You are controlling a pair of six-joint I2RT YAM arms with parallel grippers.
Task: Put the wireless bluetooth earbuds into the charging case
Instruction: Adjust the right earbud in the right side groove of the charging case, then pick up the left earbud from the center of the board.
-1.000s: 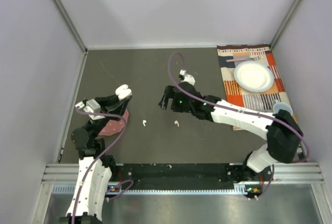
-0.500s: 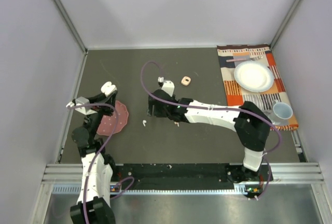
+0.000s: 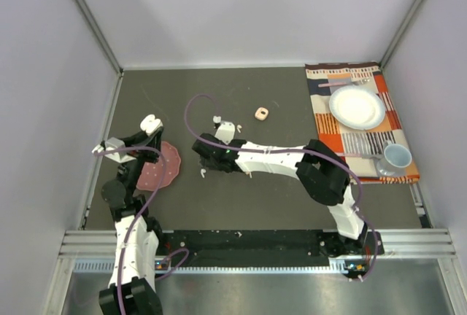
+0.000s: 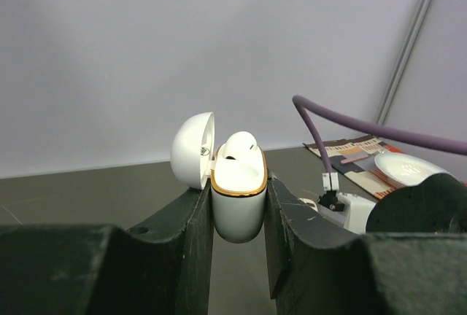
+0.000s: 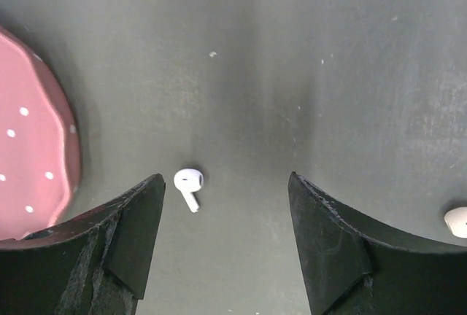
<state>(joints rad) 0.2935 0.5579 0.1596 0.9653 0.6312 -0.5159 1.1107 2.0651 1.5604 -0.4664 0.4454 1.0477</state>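
Right now left hand [image 4: 238,191] is clenched on the white charging case [image 4: 238,220], lid open & upright w/ one seated earbud [image 4: 238,147], prob. ready for loading, while right hand [image 5: 225,184], jaws apart & empty, hovers over the loose white earbud [image 5: 190,181] on the table [image 5: 241,74].

A pink dotted plate [image 3: 169,163] lies well left of the striped placemat [image 3: 328,129].

— What encloses it?
— Plain pale walls [image 3: 255,9] on three sides, metal struts [image 3: 89,17] in the back corners.
— And below?
— A dark, scuffed surface [image 3: 182,85]; a metal rail [image 3: 430,246] along its near edge.
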